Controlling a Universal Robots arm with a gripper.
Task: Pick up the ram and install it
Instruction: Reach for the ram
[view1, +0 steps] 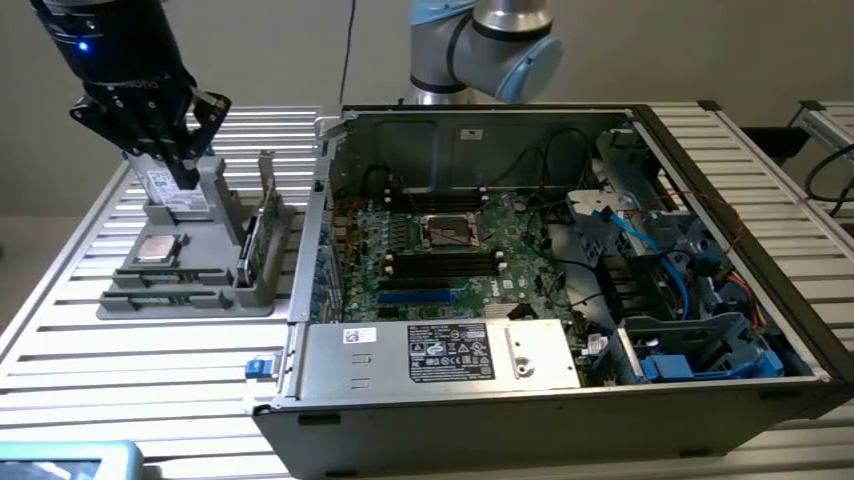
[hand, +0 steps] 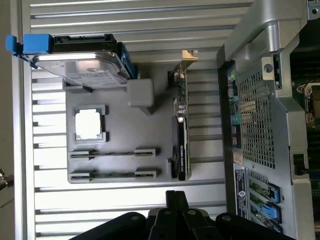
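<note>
Your gripper (view1: 180, 172) hangs over the near end of the grey parts tray (view1: 248, 292), by the ram slots. In the wrist view its fingers (hand: 173, 200) stand pressed together with nothing between them. The ram (view1: 150, 298) is a thin green stick standing on edge in the tray's slot nearest the front edge, held between two grey end clips. In the wrist view it (hand: 114, 175) sits well apart from the fingertips. The parallel slot just beside it holds a second stick. The square silver processor (view1: 158, 248) is seated in its recess in the middle of the tray, between the ram slots and the hard drive. The expansion card (view1: 271, 235) stands on edge along the tray's side nearest the computer case (view1: 534, 410). The case lies on its side, open, to the exterior view's right of the tray. The motherboard (view1: 447, 270) faces up inside it, with dark memory slots (view1: 441, 262) in front of its central socket. Tray and case both rest on the slatted metal table (view1: 134, 365).
</note>
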